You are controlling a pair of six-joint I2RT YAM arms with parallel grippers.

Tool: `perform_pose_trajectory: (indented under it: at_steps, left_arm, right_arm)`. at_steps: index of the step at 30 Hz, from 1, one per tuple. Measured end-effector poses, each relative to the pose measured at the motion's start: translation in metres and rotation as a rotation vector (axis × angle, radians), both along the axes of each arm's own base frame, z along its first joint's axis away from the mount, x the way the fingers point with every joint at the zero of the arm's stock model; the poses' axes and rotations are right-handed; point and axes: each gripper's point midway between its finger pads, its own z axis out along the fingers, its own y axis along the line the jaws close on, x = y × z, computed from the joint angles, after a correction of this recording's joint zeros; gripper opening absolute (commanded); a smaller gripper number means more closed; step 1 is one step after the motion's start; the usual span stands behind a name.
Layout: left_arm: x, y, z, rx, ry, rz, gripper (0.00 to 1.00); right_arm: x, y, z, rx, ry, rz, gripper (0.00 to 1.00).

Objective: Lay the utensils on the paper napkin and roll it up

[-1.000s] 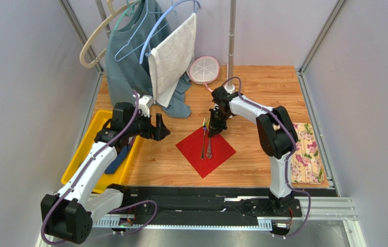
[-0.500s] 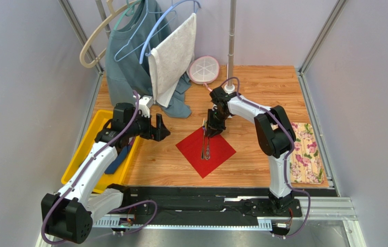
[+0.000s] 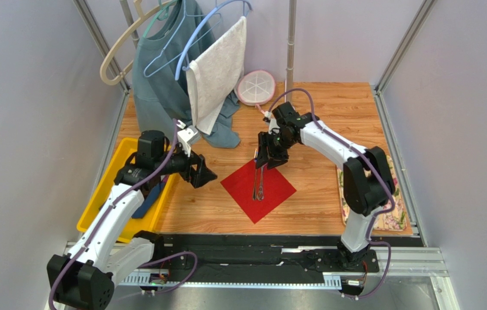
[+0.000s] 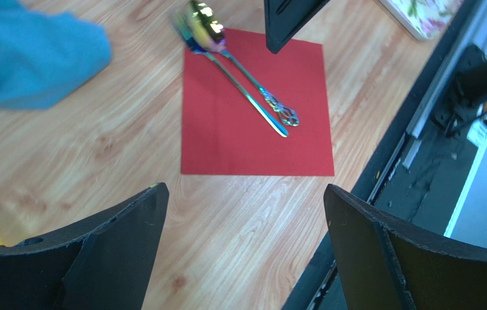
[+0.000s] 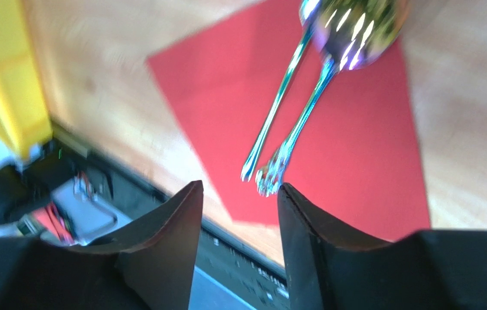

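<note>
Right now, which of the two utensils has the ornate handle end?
The spoon with the rounded head; the other utensil's handle ends in a plain point.

Bare tabletop (image 3: 207, 206) lies open between the left gripper (image 3: 202, 173) and the paper napkin (image 3: 273, 191). The right gripper (image 3: 265, 159) hangs over its far corner, above the heads of the utensils (image 3: 259, 184). A yellow bin (image 3: 107, 181) sits beneath the left arm.

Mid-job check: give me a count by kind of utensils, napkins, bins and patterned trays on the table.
Utensils: 2, both lying on the napkin
Red paper napkin: 1
Yellow bin: 1
Floral tray: 1
Total: 5
</note>
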Motion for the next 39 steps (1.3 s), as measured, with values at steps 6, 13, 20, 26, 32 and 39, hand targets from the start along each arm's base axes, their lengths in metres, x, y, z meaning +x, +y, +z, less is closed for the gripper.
perform_pose_trajectory:
  at_steps: [6, 13, 20, 26, 32, 39]
  left_arm:
    - [-0.035, -0.043, -0.002, 0.101, -0.238, -0.362, 0.91]
    - [-0.092, -0.097, -0.043, 0.208, -0.396, -0.811, 0.51]
    - [-0.121, -0.123, -0.107, 0.336, -0.389, -1.074, 0.34]
    - [-0.115, -0.138, -0.137, 0.437, -0.378, -1.137, 0.37]
    - [-0.111, -0.143, -0.156, 0.497, -0.373, -1.153, 0.40]
    - [-0.111, -0.152, -0.163, 0.513, -0.380, -1.169, 0.40]
  right_arm:
    - [-0.033, -0.022, 0.023, 0.107, -0.042, 0.086, 0.89]
    - [-0.054, -0.059, 0.004, 0.192, 0.030, 0.010, 0.95]
    - [-0.062, -0.060, -0.003, 0.267, 0.068, -0.027, 0.86]
    - [-0.056, -0.054, -0.001, 0.330, 0.097, -0.031, 0.83]
    - [-0.054, -0.051, -0.005, 0.357, 0.148, -0.034, 0.78]
    - [-0.054, -0.050, -0.004, 0.378, 0.171, -0.040, 0.78]
